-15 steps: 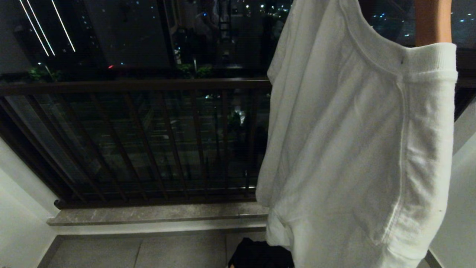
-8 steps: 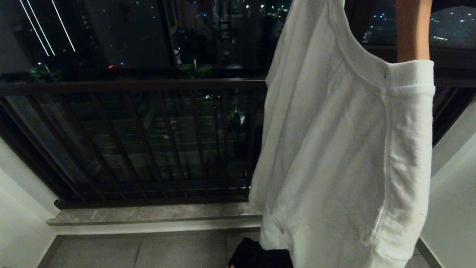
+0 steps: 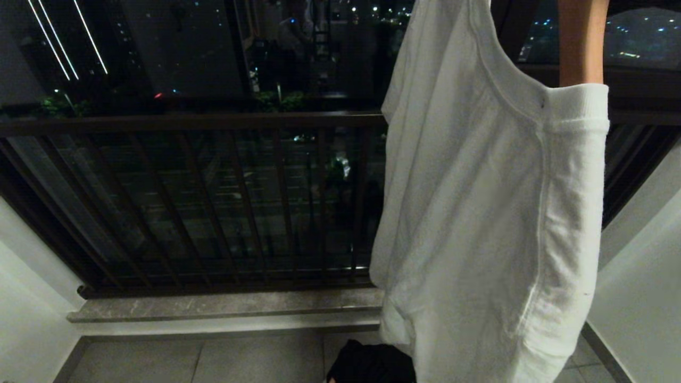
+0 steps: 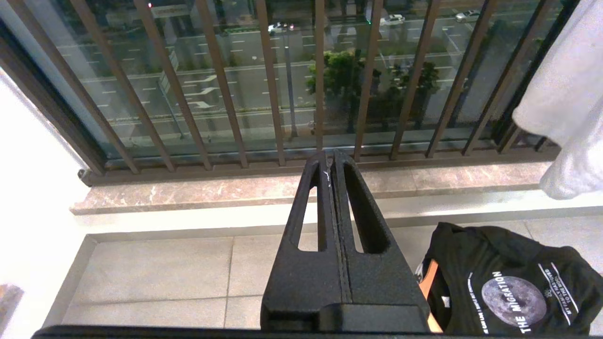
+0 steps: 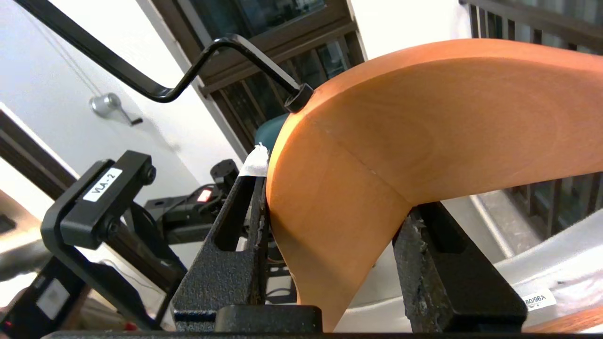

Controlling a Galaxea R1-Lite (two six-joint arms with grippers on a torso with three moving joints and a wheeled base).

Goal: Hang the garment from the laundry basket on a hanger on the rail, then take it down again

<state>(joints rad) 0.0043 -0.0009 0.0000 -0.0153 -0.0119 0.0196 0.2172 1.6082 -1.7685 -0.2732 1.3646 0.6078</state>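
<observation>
A white garment point(image 3: 489, 213) hangs on an orange wooden hanger point(image 3: 580, 42) at the right of the head view, in front of the balcony bars. My right gripper point(image 5: 335, 188) is shut on the hanger's point(image 5: 424, 132) bent middle, just below its black metal hook point(image 5: 155, 92). White cloth point(image 5: 556, 263) drapes below the jaws. The left gripper point(image 4: 330, 157) is shut on nothing and parked low, pointing at the window sill. The white garment's hem point(image 4: 565, 94) shows at the edge of the left wrist view. The rail and the laundry basket are out of view.
A black printed T-shirt point(image 4: 509, 282) lies on the tiled floor below the white garment, with an orange hanger end point(image 4: 427, 282) sticking out of it. Dark balcony bars point(image 3: 213, 202) and a stone sill point(image 3: 223, 306) run across ahead. White walls point(image 3: 638, 298) close both sides.
The hanger with the white garment has shifted to the left and sunk a little in the head view. The left arm and the background have stayed put.
</observation>
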